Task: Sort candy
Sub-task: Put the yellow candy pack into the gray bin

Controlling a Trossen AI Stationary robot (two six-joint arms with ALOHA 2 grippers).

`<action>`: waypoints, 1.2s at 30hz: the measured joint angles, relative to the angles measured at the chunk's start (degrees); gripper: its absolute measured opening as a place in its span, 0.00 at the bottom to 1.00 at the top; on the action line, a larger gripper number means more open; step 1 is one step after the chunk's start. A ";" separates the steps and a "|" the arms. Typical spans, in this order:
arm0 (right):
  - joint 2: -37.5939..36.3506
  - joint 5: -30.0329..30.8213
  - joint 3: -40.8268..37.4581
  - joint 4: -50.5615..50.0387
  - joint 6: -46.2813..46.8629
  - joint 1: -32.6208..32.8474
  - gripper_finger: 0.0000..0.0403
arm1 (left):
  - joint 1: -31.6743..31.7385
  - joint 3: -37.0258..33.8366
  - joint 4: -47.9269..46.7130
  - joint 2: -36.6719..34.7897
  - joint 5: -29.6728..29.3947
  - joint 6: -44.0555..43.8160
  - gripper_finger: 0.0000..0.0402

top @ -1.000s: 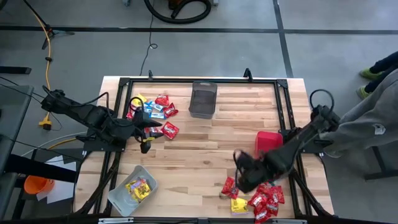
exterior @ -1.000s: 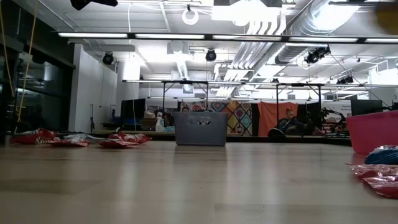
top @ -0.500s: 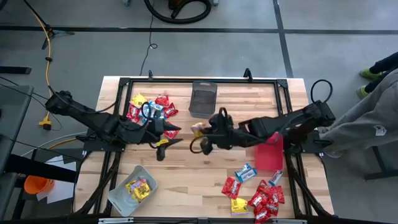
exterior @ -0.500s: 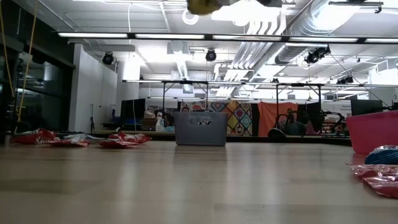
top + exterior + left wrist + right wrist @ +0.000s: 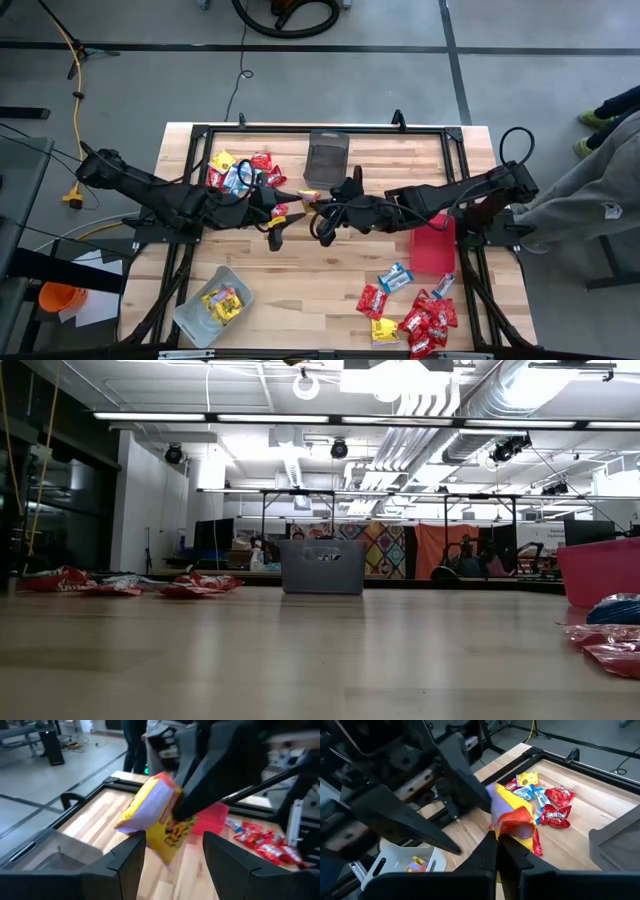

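So the yellow candy packet (image 5: 155, 817) is shiny and crinkled with a purple-ish side, up in the air over mid-bench (image 5: 330, 270). Right pincer (image 5: 501, 839) is clamped tight on its edge. Left pincer (image 5: 172, 851) sits part open just short of the packet, fingers not pinching it.

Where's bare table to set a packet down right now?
Bare wood lies between the clear grey bin and the red candy pile, near edge. Crowded: far-left candy cluster and mid-table, where left gripper meets right gripper.
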 joint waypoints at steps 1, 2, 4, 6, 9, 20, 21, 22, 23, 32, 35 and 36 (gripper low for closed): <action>0.04 0.13 0.00 0.02 0.00 0.24 0.00 | 0.21 0.00 -0.08 0.01 -0.03 0.00 0.47; 0.04 0.22 0.00 0.08 0.00 0.54 0.00 | 0.32 0.00 0.03 -0.05 -0.04 -0.19 0.47; 0.02 0.22 0.00 0.26 -0.30 1.27 0.00 | 0.51 0.00 0.00 -0.04 -0.02 -0.20 0.47; 0.04 0.31 0.00 0.31 -0.86 1.71 0.00 | 0.60 0.00 -0.01 -0.08 0.22 -0.19 0.47; 0.04 0.18 0.00 0.28 -1.02 2.02 0.00 | 0.57 0.00 0.14 -0.26 1.58 -0.67 0.47; 0.04 -1.59 0.00 5.73 -7.30 1.98 0.00 | 0.60 0.00 3.20 -0.23 8.35 0.48 0.32; 0.04 -1.86 0.00 5.62 -7.37 1.98 0.00 | 0.57 0.00 3.18 -0.23 8.40 0.44 0.27; 0.04 -2.23 0.00 5.46 -7.39 1.96 0.00 | 0.57 0.00 3.17 -0.23 8.43 0.43 0.22; 0.04 -2.46 0.00 5.21 -7.37 1.95 0.00 | 0.57 0.00 3.05 -0.23 8.46 0.42 0.16; -1.26 0.94 -0.01 2.35 -7.87 2.15 0.30 | 0.59 0.00 -0.29 -1.34 8.32 0.23 0.03; -3.35 2.25 0.00 -1.95 -7.60 2.16 0.44 | 0.57 0.00 -7.42 -4.03 8.19 -1.13 0.01; -4.15 2.37 0.00 -3.44 -7.37 2.14 0.49 | 0.49 0.00 -9.98 -5.36 8.26 -2.36 0.01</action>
